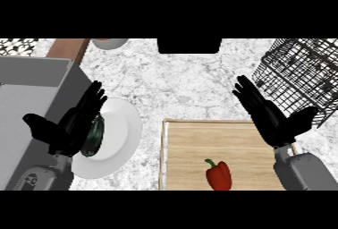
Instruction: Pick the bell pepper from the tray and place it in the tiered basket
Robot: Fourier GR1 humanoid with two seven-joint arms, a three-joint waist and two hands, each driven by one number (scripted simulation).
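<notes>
Head view: pepper (219, 175) lies on tray (198, 138), near lower edge, stem up-left. Right hand (276, 120) above tray's right side, fingers straight, holding nothing. Left hand (69, 127) likewise open. Basket (297, 71) at upper right. Pepper likely light, glossy, slippery; grasp across body, not stem.

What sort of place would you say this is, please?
Most likely a kitchen counter: a speckled stone worktop carries a wooden tray with a red bell pepper, a white plate and a black wire basket.
</notes>
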